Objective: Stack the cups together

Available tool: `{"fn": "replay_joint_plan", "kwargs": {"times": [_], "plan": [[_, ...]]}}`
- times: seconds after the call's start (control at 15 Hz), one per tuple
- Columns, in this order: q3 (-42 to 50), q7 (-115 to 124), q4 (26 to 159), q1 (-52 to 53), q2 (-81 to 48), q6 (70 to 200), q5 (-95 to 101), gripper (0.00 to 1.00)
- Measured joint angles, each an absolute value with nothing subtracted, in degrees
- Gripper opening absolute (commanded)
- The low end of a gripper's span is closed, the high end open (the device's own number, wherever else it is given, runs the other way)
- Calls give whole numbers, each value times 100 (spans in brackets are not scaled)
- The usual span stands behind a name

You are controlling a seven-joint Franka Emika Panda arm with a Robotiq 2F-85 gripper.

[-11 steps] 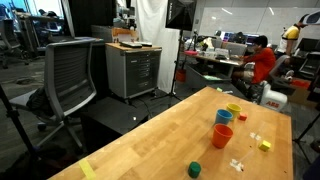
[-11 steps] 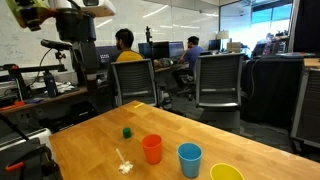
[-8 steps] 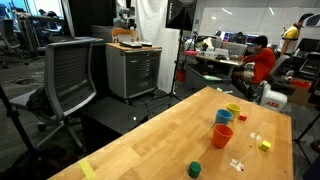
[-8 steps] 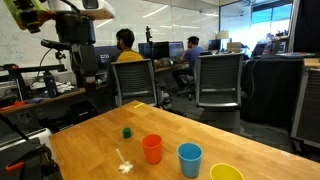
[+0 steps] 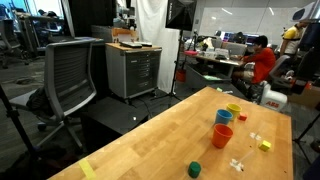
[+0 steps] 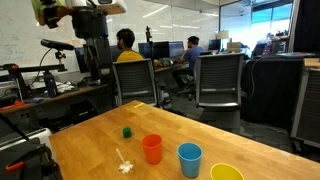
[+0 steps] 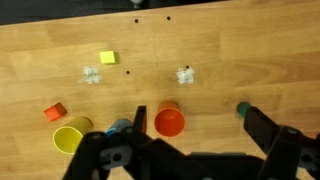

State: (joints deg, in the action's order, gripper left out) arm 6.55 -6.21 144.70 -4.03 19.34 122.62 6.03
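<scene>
Status: nothing is stacked yet. My tool (image 7: 194, 128) is spread apart and empty. It hangs high over the table (image 7: 230, 40) and touches nothing.

All three cups stand upright, mouth up, each on its own, in one row. Reference is the orange cup (image 7: 169, 122).
- The blue cup (image 7: 120, 127) is just beside it. In an exterior view the blue cup (image 6: 189, 159) shows a gap to it, so they are not touching. In the wrist view my tool half hides it.
- The yellow cup (image 7: 68, 139) is past the blue one, on the side away from the orange cup.

Left to do, my read: everything. That means two nestings, each needing a grasp on a rim, a lift and a drop into the next cup.

Count:
- Cups: 3 (1 orange, 1 blue, 1 yellow).
- Green piece (image 7: 243, 108): 1, on the orange cup's side opposite the blue, apart from it.
- Red block (image 7: 54, 112): 1, out past the yellow cup.
- Yellow block (image 7: 108, 59): 1, off the row, away from the orange cup.
- White scraps (image 7: 184, 74): 2, also off the row. One lies straight out from the orange cup, the other nearer the yellow block.
</scene>
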Motion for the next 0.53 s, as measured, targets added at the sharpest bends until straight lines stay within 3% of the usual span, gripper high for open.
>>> {"fn": "replay_joint_plan", "kwargs": {"times": [0.53], "plan": [[653,-587,14314,-395,1688,12262,587,100]]}}
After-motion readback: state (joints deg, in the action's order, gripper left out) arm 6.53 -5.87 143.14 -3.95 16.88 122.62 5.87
